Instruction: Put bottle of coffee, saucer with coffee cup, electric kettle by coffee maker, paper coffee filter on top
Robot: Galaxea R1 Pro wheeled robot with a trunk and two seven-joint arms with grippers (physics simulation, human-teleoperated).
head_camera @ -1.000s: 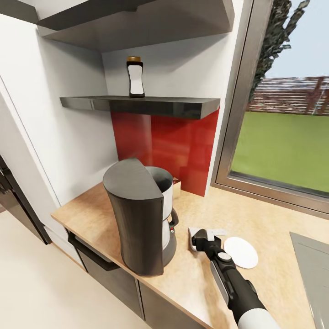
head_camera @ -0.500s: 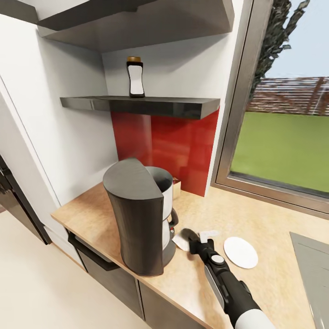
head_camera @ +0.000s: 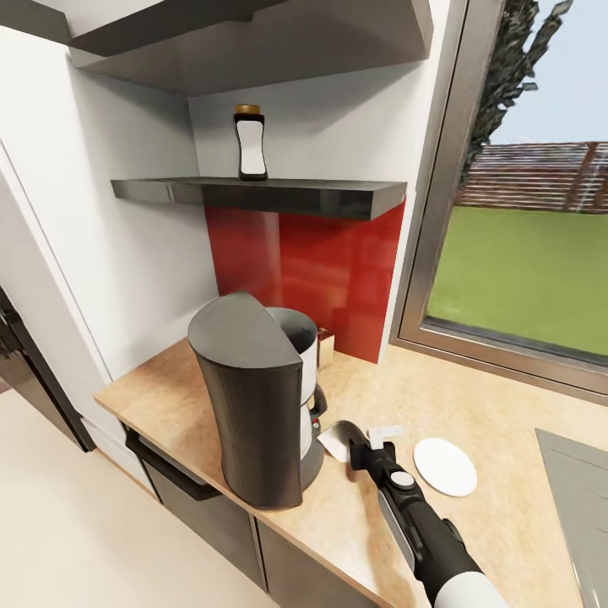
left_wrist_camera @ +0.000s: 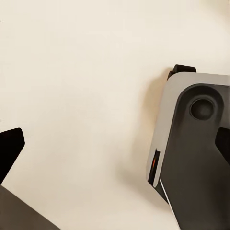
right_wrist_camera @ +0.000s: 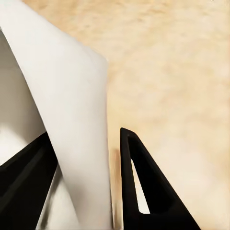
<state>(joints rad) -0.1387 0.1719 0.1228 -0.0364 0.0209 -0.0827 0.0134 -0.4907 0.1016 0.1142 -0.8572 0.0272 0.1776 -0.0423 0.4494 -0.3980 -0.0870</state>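
- Head view first: our right end effector [head_camera: 355,446] is low over the counter [head_camera: 473,540], just beside the coffee maker [head_camera: 253,397], and it's pinching a paper coffee filter [head_camera: 335,439] that fans out toward the carafe side.
- In the right wrist view, the white filter [right_wrist_camera: 72,124] runs between the two dark fingers [right_wrist_camera: 136,182], so we call it clamped on the paper. One finger presses each face of the sheet.
- The left wrist view gives us pale floor and part of the robot's own base; we cannot tell how the left end effector stands.
- The step in hand, as we judge it, is getting the filter up onto the coffee maker. We'd lift straight up first, clear of the carafe handle, then carry across to the white basket [head_camera: 302,338] and lower gently.
- Paper is floppy, so slow moves and a steady grip should stop it folding or slipping.
- We'd let go once the filter is sitting in the basket mouth, not above it.
- Elsewhere, the saucer [head_camera: 445,466] lies bare on the counter near the arm, and the bottle of coffee [head_camera: 250,145] waits upright on the shelf [head_camera: 270,194].
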